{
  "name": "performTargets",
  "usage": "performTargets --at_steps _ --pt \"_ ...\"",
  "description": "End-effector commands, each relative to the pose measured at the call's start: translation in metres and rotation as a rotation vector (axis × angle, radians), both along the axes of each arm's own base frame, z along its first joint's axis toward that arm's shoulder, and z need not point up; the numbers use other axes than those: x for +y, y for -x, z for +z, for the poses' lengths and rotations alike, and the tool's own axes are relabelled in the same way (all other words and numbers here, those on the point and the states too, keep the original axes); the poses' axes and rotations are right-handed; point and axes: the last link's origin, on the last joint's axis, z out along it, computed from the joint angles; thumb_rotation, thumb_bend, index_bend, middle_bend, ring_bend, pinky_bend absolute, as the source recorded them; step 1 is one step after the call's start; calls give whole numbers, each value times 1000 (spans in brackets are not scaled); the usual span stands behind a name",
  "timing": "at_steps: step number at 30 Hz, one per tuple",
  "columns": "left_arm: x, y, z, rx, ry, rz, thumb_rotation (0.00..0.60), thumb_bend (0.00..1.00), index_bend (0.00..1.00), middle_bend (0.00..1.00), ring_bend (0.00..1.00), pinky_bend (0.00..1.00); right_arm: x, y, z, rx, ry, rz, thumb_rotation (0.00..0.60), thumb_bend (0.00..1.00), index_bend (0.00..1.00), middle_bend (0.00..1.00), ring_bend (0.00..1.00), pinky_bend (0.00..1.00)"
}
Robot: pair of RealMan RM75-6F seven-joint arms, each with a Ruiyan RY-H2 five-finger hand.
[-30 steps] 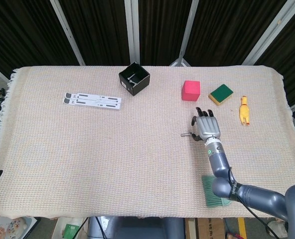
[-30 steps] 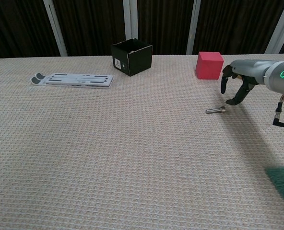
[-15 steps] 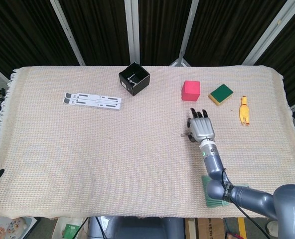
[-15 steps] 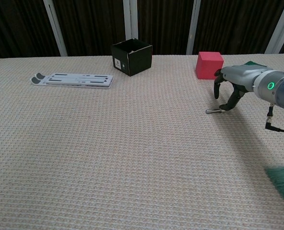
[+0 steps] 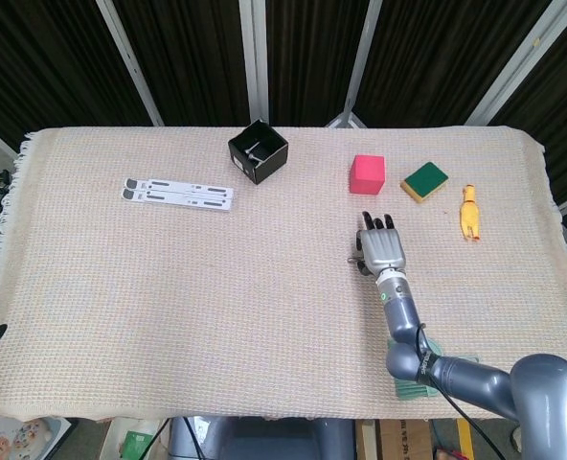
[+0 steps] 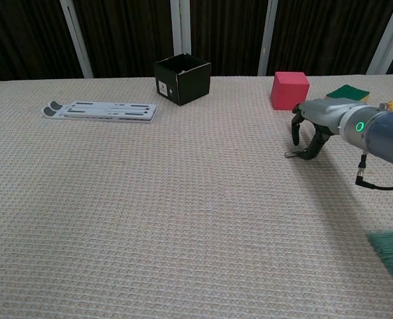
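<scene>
With right hand (image 6: 311, 133) arched over small grey metal bolt (image 6: 291, 155), fingers curled but nothing gripped; bolt's long axis approx. parallel to table's near edge, sticking out toward left edge.

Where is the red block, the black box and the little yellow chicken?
red block (image 5: 367, 174), head view, on its top face.
black box (image 5: 259, 151), head view, on its near wall.
yellow chicken (image 5: 469, 213), head view, on the middle of its body.

Small metal bolt (image 6: 291, 155) flat on cloth
</scene>
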Motion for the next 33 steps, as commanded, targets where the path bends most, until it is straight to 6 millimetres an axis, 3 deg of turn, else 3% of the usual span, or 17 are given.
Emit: performTargets --at_steps 1,33 --pt "0 0 0 0 0 0 600 235 109 0 0 0 0 0 0 2 0 -1 600 328 502 80 143 31" --pt "1 1 1 -7 3 2 600 235 109 0 0 0 4 -6 -12 -2 -21 0 600 333 560 80 143 29"
